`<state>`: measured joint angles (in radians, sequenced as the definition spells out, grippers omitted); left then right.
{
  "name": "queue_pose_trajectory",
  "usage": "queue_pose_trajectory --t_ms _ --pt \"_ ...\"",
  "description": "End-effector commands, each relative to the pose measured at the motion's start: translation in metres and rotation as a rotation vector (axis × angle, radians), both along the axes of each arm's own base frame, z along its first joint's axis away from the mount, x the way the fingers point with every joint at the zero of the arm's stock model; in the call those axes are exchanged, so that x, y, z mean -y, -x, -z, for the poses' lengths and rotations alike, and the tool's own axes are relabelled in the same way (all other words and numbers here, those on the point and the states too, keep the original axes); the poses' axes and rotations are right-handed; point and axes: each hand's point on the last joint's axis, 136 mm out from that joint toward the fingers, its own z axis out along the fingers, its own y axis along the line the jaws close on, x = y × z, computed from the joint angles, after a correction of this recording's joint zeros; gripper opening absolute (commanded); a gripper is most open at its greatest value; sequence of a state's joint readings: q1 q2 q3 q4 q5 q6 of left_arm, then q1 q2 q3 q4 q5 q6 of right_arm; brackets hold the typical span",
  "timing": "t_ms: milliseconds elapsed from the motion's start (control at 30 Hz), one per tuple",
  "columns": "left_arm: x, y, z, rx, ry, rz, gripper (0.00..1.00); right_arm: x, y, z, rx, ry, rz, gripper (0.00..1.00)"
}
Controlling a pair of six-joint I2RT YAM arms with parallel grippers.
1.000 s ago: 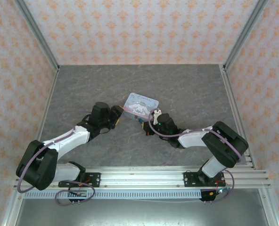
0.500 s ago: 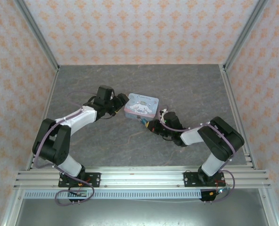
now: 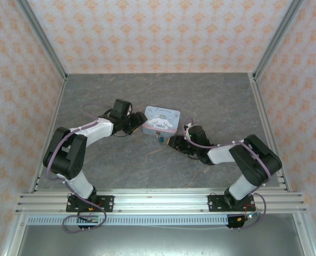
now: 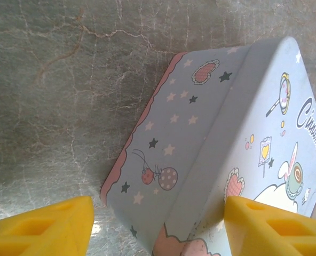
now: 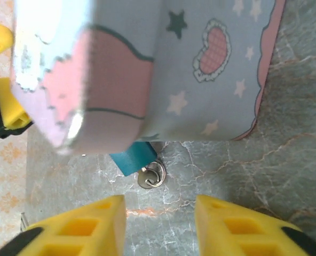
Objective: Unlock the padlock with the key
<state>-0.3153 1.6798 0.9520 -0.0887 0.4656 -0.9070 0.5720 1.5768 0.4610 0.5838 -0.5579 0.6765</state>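
the right gripper is hovering low over the grey table with its two yellow fingers spread apart and nothing between them. just ahead of the gap, slightly toward its left finger, the padlock is hanging from the front of the pale blue tin box, its teal body partly hidden behind the box's near corner. a small silvery metal loop is sitting at the padlock's nearer end; whether it is shackle or key is not clear.

the left gripper is also standing open, its yellow fingers straddling a corner of the tin box, one on each side; contact cannot be judged.

from the top external view, the padlock is between the right gripper and the tin box, with the left gripper at the tin's opposite side.
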Motion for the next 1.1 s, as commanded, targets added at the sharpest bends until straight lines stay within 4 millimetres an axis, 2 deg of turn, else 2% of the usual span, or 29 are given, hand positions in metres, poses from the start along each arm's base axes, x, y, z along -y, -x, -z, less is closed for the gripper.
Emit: queue_pose_trajectory --t_ms 0,100,233,400,567,733,867,1067 --pt "0.002 0.023 0.022 -0.07 -0.021 0.029 0.65 0.007 0.002 -0.016 0.098 0.056 -0.039 0.49" --pt "0.002 0.03 0.027 -0.078 -0.018 0.019 0.65 -0.001 0.003 -0.035 0.184 0.038 -0.115 0.58" --pt "0.005 0.039 0.031 -0.081 -0.01 0.009 0.65 -0.016 0.004 -0.043 0.239 0.023 -0.213 0.6" --pt "0.01 0.046 0.033 -0.083 -0.022 0.01 0.64 -0.035 0.002 -0.04 0.272 0.059 -0.292 0.62" --pt "0.009 0.048 0.034 -0.083 -0.03 -0.002 0.64 -0.035 -0.01 -0.023 0.234 0.123 -0.263 0.62" --pt "0.01 0.048 0.031 -0.081 -0.032 -0.001 0.64 -0.04 -0.01 -0.017 0.221 0.092 -0.271 0.65" --pt "0.01 0.048 0.03 -0.078 -0.034 -0.003 0.64 -0.042 -0.008 -0.019 0.25 0.058 -0.275 0.67" --pt "0.011 0.047 0.029 -0.077 -0.028 -0.003 0.64 -0.042 -0.009 -0.024 0.292 0.028 -0.273 0.64"
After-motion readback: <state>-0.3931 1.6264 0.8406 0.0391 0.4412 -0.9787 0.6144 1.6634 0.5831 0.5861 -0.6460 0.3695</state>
